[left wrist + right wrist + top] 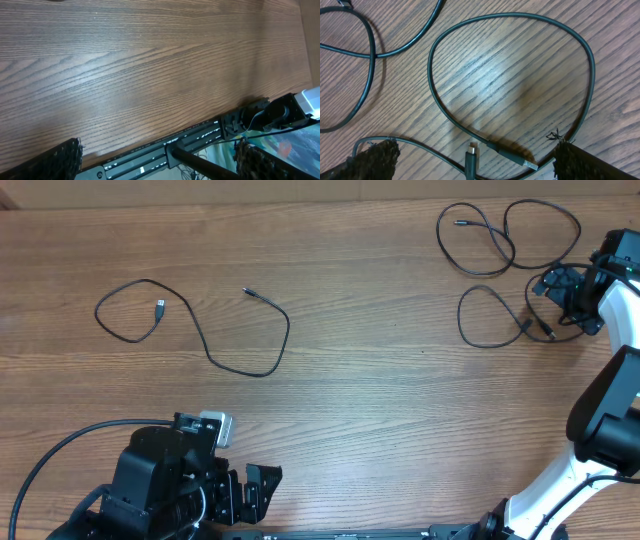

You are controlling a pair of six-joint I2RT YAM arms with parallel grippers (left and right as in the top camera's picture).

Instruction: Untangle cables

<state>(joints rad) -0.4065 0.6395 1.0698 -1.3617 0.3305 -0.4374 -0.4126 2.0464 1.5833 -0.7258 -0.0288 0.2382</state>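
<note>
Overhead, you look straight down on the whole worktop [380, 400]. Your right wrist camera sits close over its top-right cables [520, 15]; the left faces the near edge.

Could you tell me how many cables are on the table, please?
3 visible: the left cable lies alone, mid-left; the far cable loops at top right; the lower cable curls just below it. Those lie apart, without overlapping.

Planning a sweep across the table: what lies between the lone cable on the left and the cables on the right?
Only bare table, seen in the overhead view, between the lone cable and the right cables.
</note>
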